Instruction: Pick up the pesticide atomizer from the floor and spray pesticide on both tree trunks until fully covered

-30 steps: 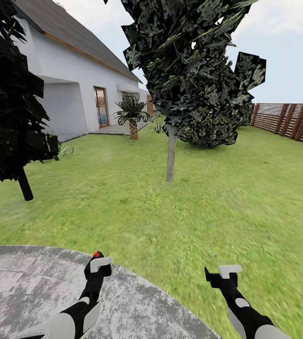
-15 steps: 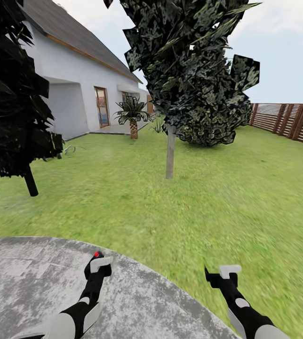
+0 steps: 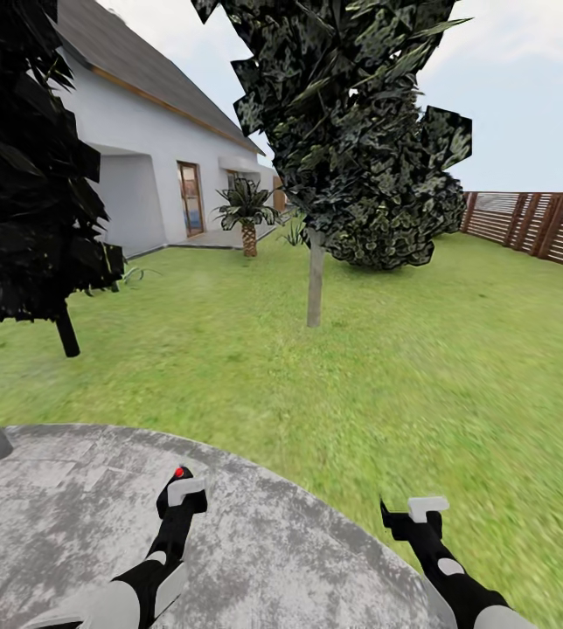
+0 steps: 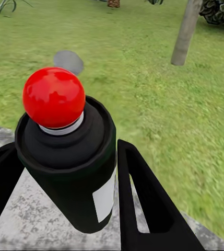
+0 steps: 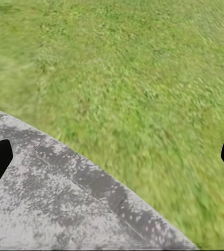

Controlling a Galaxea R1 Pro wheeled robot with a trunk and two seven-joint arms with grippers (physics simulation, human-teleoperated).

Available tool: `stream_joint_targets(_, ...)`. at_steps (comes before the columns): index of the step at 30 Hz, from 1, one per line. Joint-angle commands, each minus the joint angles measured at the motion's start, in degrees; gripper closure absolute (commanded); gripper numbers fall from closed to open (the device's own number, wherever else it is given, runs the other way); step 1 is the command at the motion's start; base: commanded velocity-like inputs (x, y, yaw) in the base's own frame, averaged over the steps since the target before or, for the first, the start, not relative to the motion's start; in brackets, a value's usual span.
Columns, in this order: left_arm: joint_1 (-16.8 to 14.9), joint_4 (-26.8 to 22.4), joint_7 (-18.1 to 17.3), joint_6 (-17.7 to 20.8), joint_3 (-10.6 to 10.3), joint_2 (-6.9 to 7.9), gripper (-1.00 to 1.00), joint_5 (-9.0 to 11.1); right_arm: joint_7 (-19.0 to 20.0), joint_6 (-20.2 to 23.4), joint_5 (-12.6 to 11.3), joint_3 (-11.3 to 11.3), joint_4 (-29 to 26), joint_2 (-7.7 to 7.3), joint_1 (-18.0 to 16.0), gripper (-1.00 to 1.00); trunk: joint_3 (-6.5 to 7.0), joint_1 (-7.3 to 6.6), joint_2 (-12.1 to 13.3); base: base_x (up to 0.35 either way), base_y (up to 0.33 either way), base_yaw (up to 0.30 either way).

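Over the grey stone slab (image 3: 72, 515), left gripper (image 4: 65, 198) clamps the pesticide atomizer (image 4: 70, 162); right gripper (image 5: 112, 157) spread wide, empty. Tree trunk (image 3: 315, 279) stands at twelve o'clock across the lawn (image 3: 421, 367).

White house (image 3: 155, 166) with grey roof at upper left, brown door (image 3: 189, 199) in its wall. Wooden slat fence (image 3: 535, 225) at right. Green lawn (image 3: 456, 349) across the middle, grey stone slab (image 3: 63, 515) at lower left. Pale, hazy sky (image 3: 526, 96).
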Motion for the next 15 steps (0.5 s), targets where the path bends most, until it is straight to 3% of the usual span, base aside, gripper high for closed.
stream_joint_targets(1,0.0,0.0,0.0,0.0,0.0,0.00,1.00,0.0,0.0,0.0,0.0,0.0,0.1,0.00,0.0,-1.00,0.00,0.00,0.0,-0.349,0.000,0.000)
stream_joint_targets(8,0.0,0.0,0.0,0.0,0.0,-0.01,1.00,0.0,0.0,0.0,0.0,0.0,2.6,-0.06,0.0,-1.00,0.00,0.00,0.0,-0.349,0.000,0.000)
stream_joint_targets(15,0.0,0.1,0.0,0.0,0.0,0.00,1.00,0.0,-0.1,0.1,0.0,0.0,12.7,-0.50,0.9,-1.00,0.00,0.00,0.0,-0.349,0.000,0.000)
